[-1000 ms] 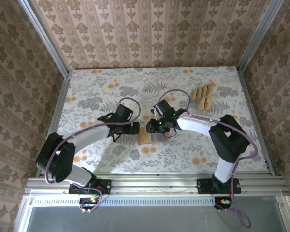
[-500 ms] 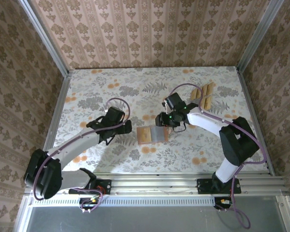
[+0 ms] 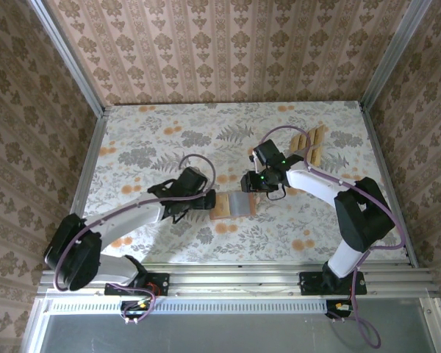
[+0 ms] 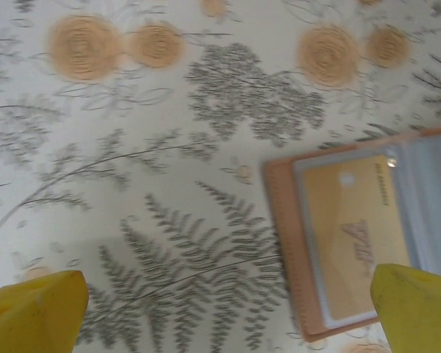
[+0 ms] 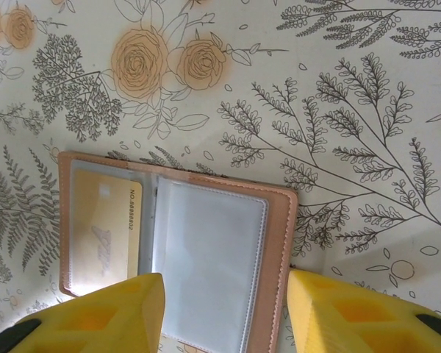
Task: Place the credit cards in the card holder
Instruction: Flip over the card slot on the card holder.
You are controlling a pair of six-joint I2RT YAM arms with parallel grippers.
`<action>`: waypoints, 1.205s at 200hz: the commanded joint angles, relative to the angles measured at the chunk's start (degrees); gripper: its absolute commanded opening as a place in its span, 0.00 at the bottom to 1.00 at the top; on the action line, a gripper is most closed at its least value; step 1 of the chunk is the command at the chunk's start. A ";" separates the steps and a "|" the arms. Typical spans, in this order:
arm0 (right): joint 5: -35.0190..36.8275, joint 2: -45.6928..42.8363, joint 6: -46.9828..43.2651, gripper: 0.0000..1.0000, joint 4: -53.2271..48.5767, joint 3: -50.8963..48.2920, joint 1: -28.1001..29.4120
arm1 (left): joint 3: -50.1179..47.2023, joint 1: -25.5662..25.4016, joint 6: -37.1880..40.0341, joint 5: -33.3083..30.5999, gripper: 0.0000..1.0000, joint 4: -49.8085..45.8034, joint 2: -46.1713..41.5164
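The card holder (image 3: 222,207) lies open and flat at the table's middle. Its left pocket holds one tan credit card (image 5: 103,224), and its right clear pocket (image 5: 209,257) is empty. More credit cards (image 3: 309,145) lie in small piles at the back right. My left gripper (image 3: 206,200) is open at the holder's left edge; in the left wrist view the card holder (image 4: 283,243) and the card inside it (image 4: 349,243) lie just right of my left gripper (image 4: 228,316). My right gripper (image 3: 250,184) is open and empty; in the right wrist view my right gripper (image 5: 220,316) hovers over the card holder (image 5: 275,243), its right panel between the fingers.
The floral tablecloth (image 3: 147,140) covers the table, with bare room at the left and back. Patterned walls and metal rails (image 3: 84,169) close in the sides. The near rail (image 3: 235,279) carries both arm bases.
My right gripper has shifted toward the back right, still over the holder, and now moves slowly. My left gripper drew back, then came right again to the holder's left edge.
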 commanded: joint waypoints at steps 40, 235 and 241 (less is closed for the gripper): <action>-0.57 4.18 -1.87 0.28 -0.83 2.19 -0.69 | 6.01 -3.96 -0.81 -0.54 1.00 3.13 8.52; -2.98 8.32 -0.44 0.20 1.64 2.41 -0.32 | 7.98 -4.88 -0.51 1.80 1.00 3.87 14.33; -2.91 8.04 -0.45 0.20 1.61 2.38 -0.34 | 7.99 -4.81 -0.51 1.84 1.00 3.90 14.38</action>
